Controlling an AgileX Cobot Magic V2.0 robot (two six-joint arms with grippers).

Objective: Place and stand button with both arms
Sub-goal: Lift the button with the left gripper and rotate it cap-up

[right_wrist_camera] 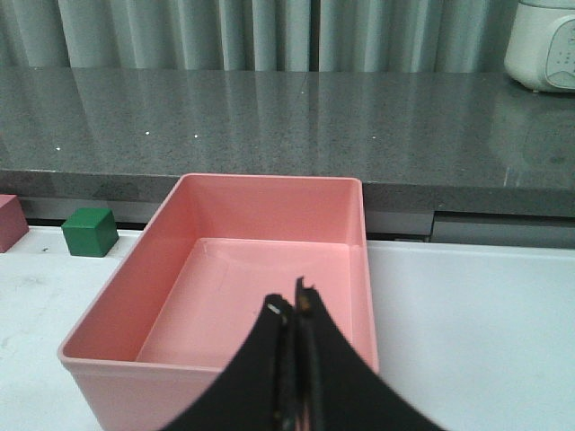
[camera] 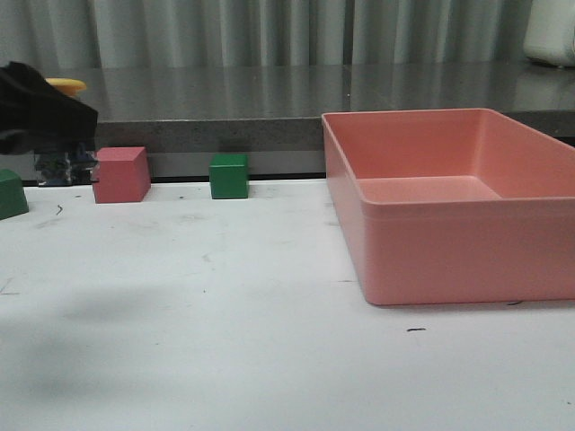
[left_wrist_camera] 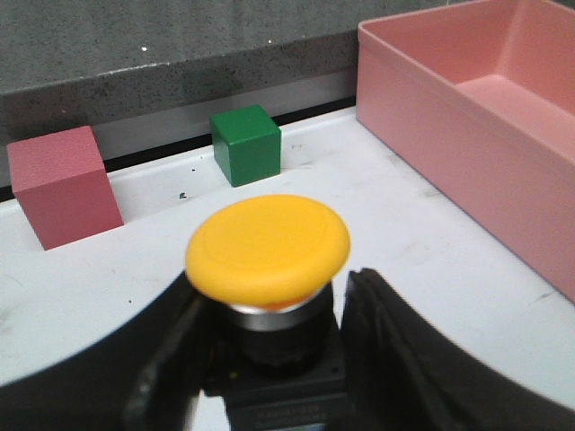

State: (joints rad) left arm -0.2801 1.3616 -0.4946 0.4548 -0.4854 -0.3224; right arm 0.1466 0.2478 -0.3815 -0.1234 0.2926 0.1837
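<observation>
The button (left_wrist_camera: 268, 247) has a yellow mushroom cap, a silver collar and a black body. My left gripper (left_wrist_camera: 274, 301) is shut on its body, one dark finger on each side, cap towards the camera. In the front view this gripper (camera: 45, 117) is at the far left above the table, with the yellow cap (camera: 67, 85) showing over it and the button's bluish base (camera: 63, 166) under it. My right gripper (right_wrist_camera: 295, 305) is shut with nothing in it, in front of the pink box. The front view does not show the right gripper.
A large pink box (camera: 431, 260) fills the table's right half. A red cube (camera: 121, 173) and a green cube (camera: 229, 175) stand by the back edge, and another green block (camera: 11, 193) sits at the far left. A grey counter ledge (camera: 269, 117) rises behind the table.
</observation>
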